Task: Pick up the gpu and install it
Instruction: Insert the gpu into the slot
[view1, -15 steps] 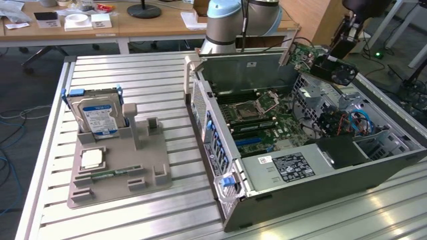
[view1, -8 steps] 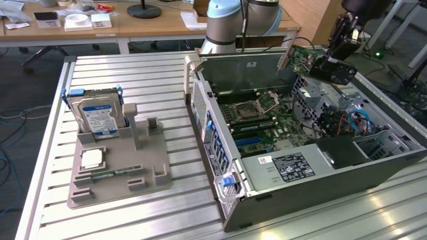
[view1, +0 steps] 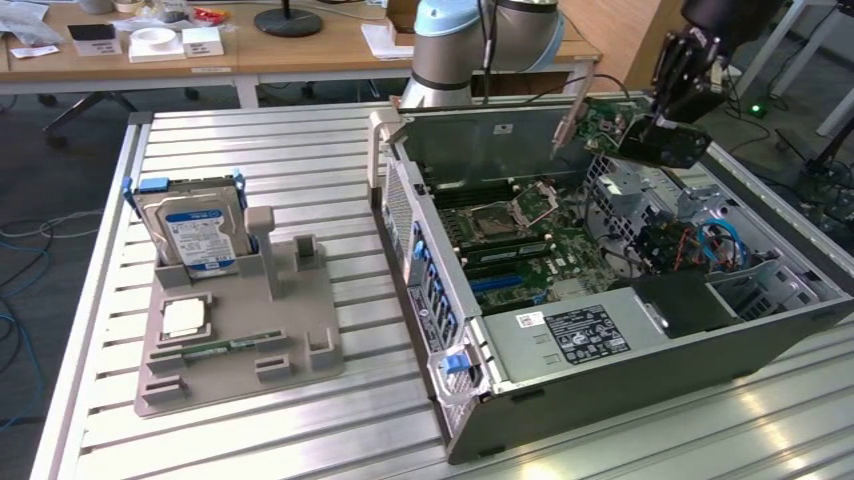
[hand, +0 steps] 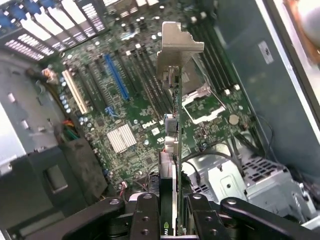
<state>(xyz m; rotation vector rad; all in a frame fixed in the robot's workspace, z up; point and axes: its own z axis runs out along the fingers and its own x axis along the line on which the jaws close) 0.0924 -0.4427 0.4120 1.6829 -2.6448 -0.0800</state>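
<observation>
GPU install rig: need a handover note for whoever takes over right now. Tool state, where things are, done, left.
Tool: shut on the gpu, fingers on either face of the card.
gpu: held in the air over the open computer case, above the motherboard, with its silver bracket at the end away from the tool.
Elsewhere: the hard drive stands in the grey holder on the exterior view's left.
Done: gpu picked up and brought over the case.
Left: install. The card is not seated in any slot yet.
</observation>
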